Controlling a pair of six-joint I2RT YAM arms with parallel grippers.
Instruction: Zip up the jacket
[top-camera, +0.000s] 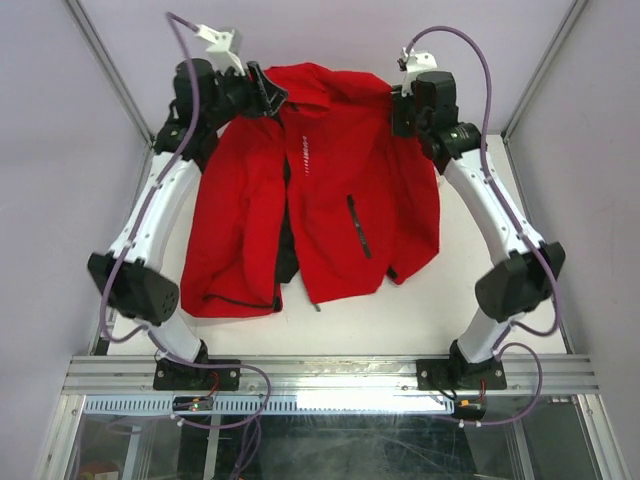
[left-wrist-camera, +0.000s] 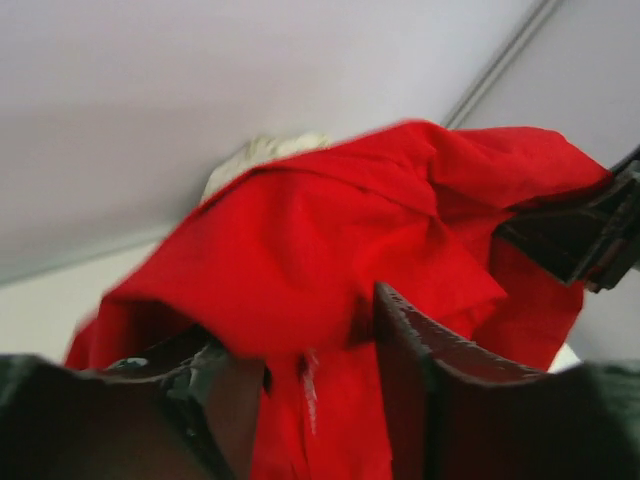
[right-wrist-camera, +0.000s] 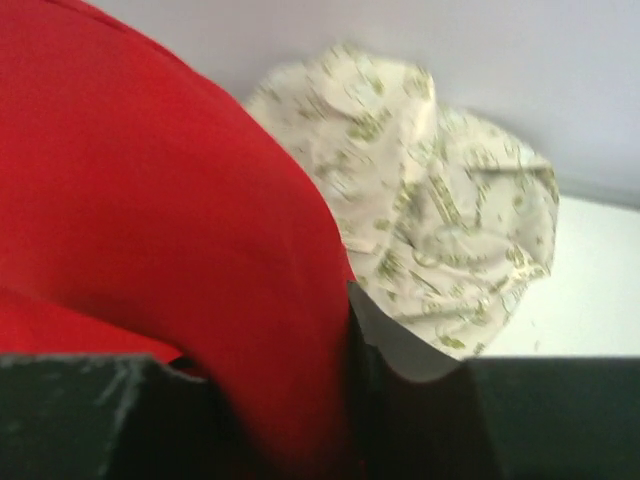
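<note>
The bright red jacket (top-camera: 310, 190) hangs from my grippers above the white table (top-camera: 420, 310), its front zipper open along the middle, with white chest lettering and a dark pocket zipper showing. My left gripper (top-camera: 265, 95) is at the jacket's far left collar and shoulder. In the left wrist view the gripper (left-wrist-camera: 300, 390) has red cloth (left-wrist-camera: 300, 240) bunched between its dark fingers (left-wrist-camera: 420, 380). My right gripper (top-camera: 405, 110) is at the far right shoulder. In the right wrist view the gripper (right-wrist-camera: 280, 400) has red cloth (right-wrist-camera: 150, 220) filling the gap between its jaws.
A cream floral-patterned garment (right-wrist-camera: 430, 200) lies bunched behind the jacket at the far edge; it also shows in the left wrist view (left-wrist-camera: 265, 150). Grey walls and metal frame posts (top-camera: 110, 80) close in the table on three sides.
</note>
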